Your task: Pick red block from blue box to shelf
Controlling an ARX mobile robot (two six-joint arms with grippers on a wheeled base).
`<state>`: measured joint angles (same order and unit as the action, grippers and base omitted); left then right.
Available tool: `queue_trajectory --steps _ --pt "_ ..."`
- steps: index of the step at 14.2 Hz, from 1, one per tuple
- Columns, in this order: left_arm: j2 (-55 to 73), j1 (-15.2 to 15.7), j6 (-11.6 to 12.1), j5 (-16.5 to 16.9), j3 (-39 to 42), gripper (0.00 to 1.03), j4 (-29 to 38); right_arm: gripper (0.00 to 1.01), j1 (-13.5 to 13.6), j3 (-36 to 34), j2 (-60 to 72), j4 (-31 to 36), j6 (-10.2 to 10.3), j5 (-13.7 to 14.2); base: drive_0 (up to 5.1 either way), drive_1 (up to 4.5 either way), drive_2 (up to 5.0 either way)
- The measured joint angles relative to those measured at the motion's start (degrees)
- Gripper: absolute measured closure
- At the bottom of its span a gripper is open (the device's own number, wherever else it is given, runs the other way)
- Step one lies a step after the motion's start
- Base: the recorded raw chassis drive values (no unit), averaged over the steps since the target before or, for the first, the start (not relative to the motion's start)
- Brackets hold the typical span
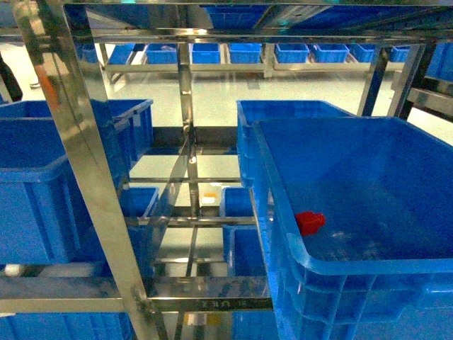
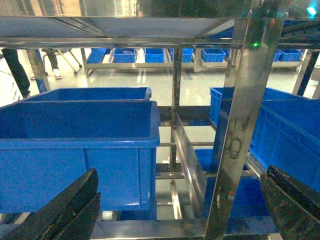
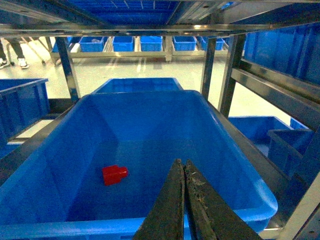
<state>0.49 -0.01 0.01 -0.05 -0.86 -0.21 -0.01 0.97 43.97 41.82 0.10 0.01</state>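
Red block [image 3: 114, 174] lies on its side on floor of blue box [image 3: 240, 185], near left wall, toward near end; stud points right in right wrist view. Blue box sits on shelf [image 1: 85, 163] rail, right of upright post. Right gripper [image 3: 184, 167] above near rim of box, fingers pressed together, holding nothing, apart from block. Left gripper [image 2: 180, 200] spread wide, empty, facing shelf post beside blue crate [image 2: 75, 145].
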Motion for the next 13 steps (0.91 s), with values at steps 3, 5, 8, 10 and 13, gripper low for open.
queue_trajectory --steps 3,5,8,10,13 --pt "0.00 0.00 0.00 0.02 0.00 0.05 0.00 0.99 0.00 -0.24 -9.57 -8.28 0.00 0.00 0.0 0.00 0.0" --pt "0.00 0.00 0.00 0.00 0.00 0.05 0.00 0.99 0.00 -0.26 -15.82 -13.97 0.00 0.00 0.0 0.00 0.0" --pt "0.00 0.00 0.00 0.00 0.00 0.05 0.00 0.99 0.00 -0.26 -23.15 -20.96 0.00 0.00 0.0 0.00 0.0" --pt "0.00 0.00 0.00 0.00 0.00 0.05 0.00 0.99 0.00 -0.28 -26.62 -24.39 0.00 0.00 0.0 0.00 0.0" --pt "0.00 0.00 0.00 0.02 0.00 0.05 0.00 0.99 0.00 -0.28 -30.67 -28.50 0.00 0.00 0.0 0.00 0.0"
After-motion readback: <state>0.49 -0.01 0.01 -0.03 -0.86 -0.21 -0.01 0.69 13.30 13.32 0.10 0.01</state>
